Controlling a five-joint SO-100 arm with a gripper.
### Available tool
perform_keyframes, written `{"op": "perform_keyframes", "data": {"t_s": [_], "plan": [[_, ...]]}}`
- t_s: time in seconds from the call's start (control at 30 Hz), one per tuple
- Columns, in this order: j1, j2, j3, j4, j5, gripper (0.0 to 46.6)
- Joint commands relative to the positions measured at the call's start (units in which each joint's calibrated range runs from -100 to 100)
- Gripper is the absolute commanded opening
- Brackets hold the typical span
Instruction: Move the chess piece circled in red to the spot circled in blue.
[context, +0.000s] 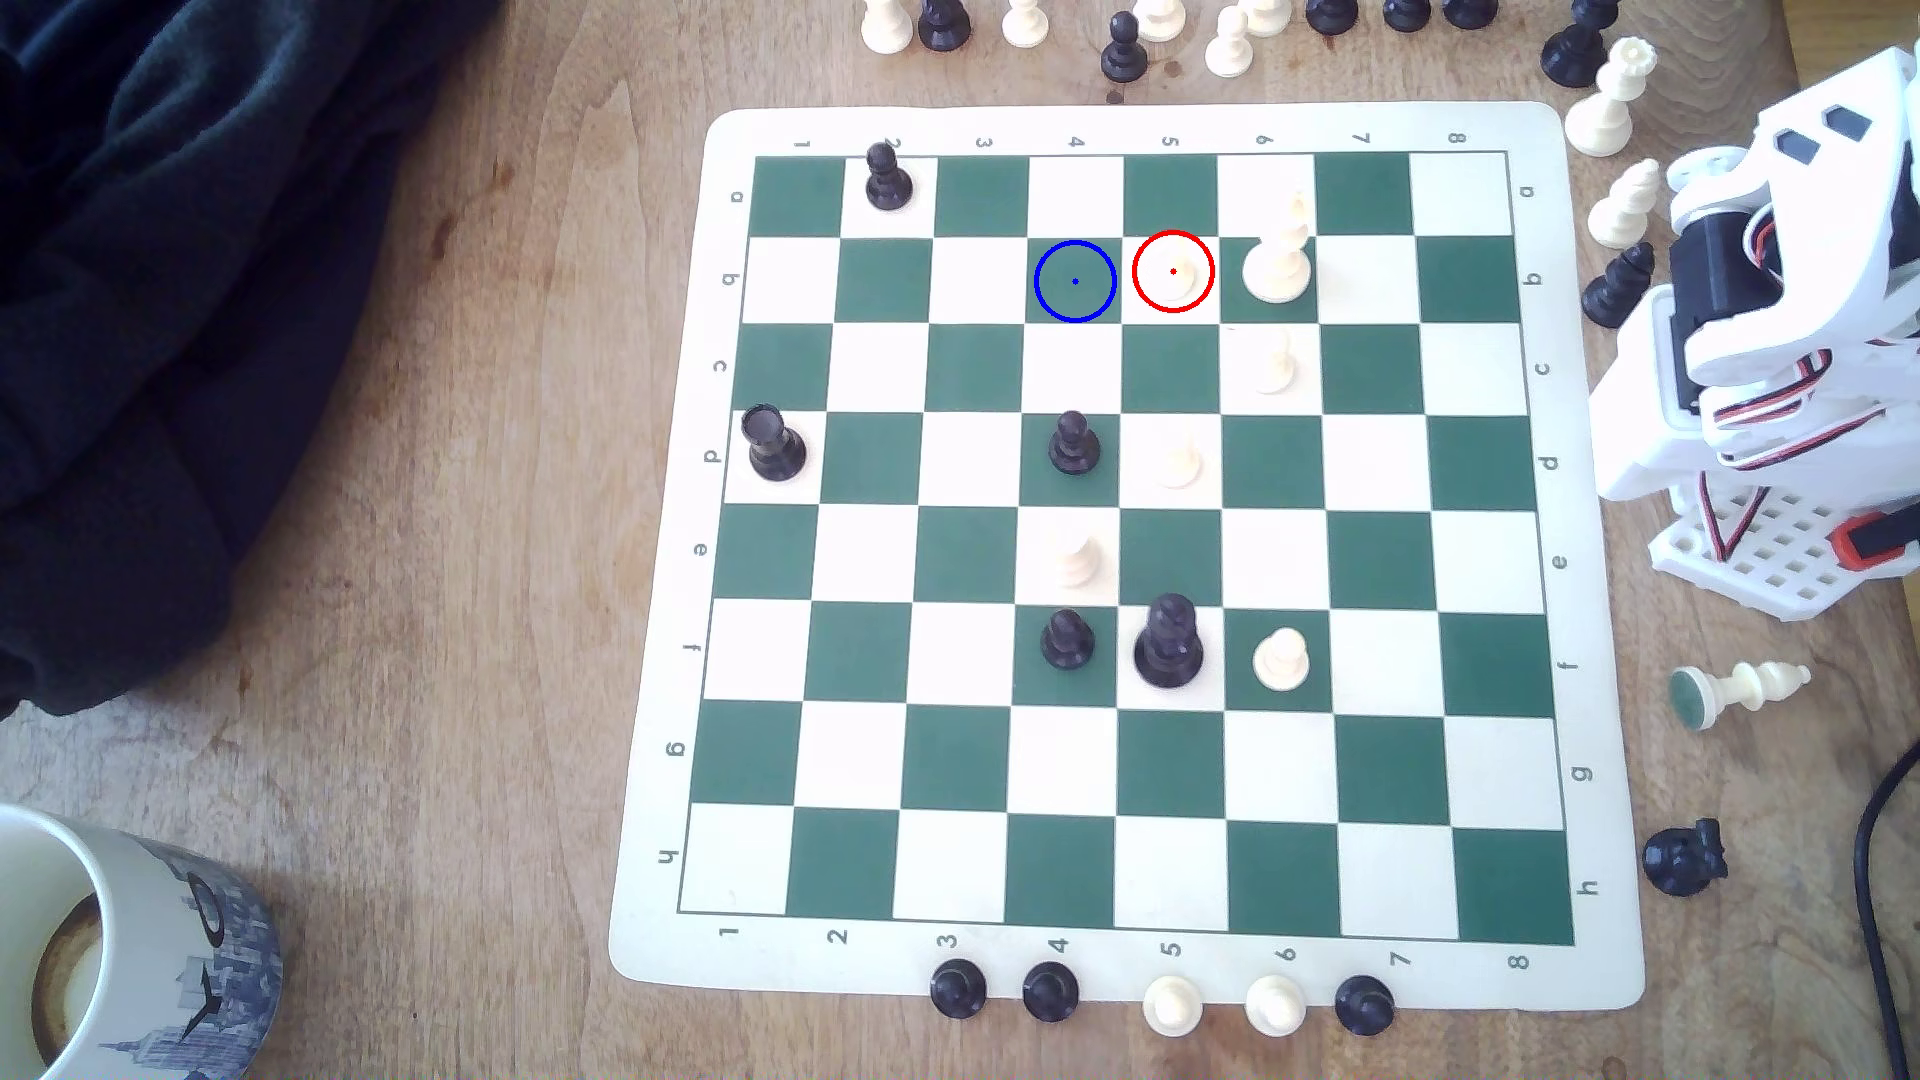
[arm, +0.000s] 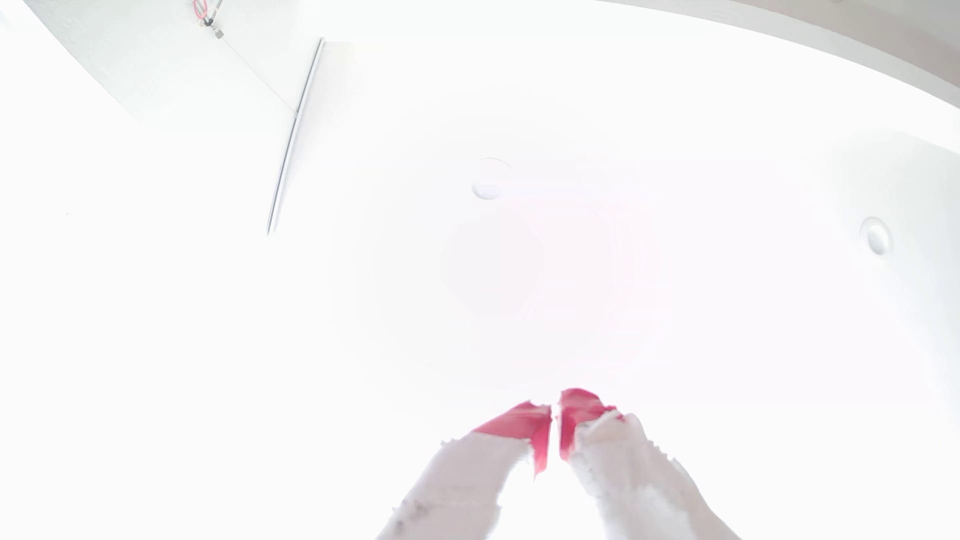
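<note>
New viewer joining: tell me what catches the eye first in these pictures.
In the exterior view, a red circle rings a cream pawn near the chessboard's far edge, beside the blue-circled green square on its left. The white arm sits folded off the board's right; its red-tipped gripper looks nearly closed against glare.

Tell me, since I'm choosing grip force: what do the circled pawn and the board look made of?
The circled pawn looks like smooth moulded plastic, cream with a soft sheen, though glare washes out its detail. The board looks like a thin flexible mat, probably vinyl: rounded corners, printed squares, matte, edges slightly wavy on the wooden table.
</note>
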Motion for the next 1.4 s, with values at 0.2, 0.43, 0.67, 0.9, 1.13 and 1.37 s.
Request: {"op": "perform_keyframes", "data": {"t_s": [0.2, 0.43, 0.67, 0.9, 1.13, 1.37], "plan": [[3.4, -0.1, 1.3, 1.4, -0.1, 0.2], [3.6, -0.1, -1.8, 17.9, -0.1, 0.2], [5.7, -0.1, -14.1, 51.7, -0.4, 0.2], [9.9, 0.0, -20.8, 79.6, -0.4, 0.2], [16.8, 0.0, -28.5, 121.2, -0.7, 0.2], [18.4, 13.6, -42.5, 145.8, -8.0, 0.3]]}}
